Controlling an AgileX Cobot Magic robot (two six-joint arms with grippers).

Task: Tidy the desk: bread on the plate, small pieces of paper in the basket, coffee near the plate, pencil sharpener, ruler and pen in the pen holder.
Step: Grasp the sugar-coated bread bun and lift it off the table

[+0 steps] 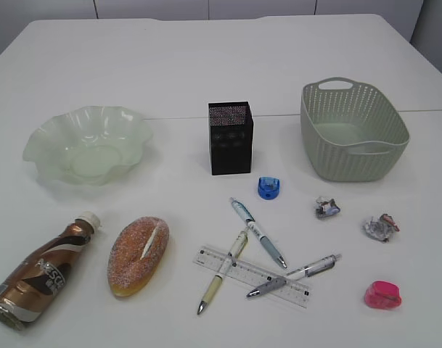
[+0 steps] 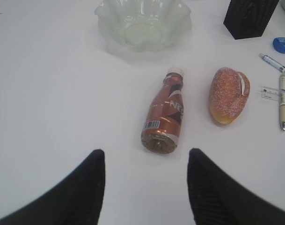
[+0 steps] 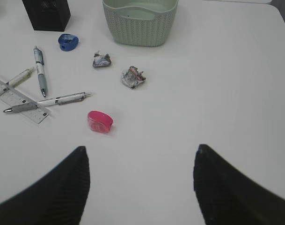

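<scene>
Left end effector (image 2: 144, 187): black fingers spread wide, empty, poised above the bench (image 2: 53, 93). Just ahead, brown plastic coffee bottle (image 2: 164, 117) lying on its side; smooth, rounded, likely to roll; best taken across its waist. Beside it, sugar-crusted oval bread loaf (image 2: 229, 93); soft, light, crushable; grip gently across its width. Beyond, pale green fluted glass plate (image 2: 142, 23); fragile.

Right end effector (image 3: 140, 183): fingers wide apart, empty. Nearest, pink plastic pencil sharpener (image 3: 100, 122); small, hard, slick. Further, two crumpled paper scraps (image 3: 133, 77); weightless, pinchable. Left, clear flat ruler (image 3: 16, 98) under thin pens (image 3: 39, 70); awkward lying flat. Beyond, green woven-pattern plastic basket (image 3: 140, 23) and black mesh pen holder (image 3: 46, 14).
</scene>
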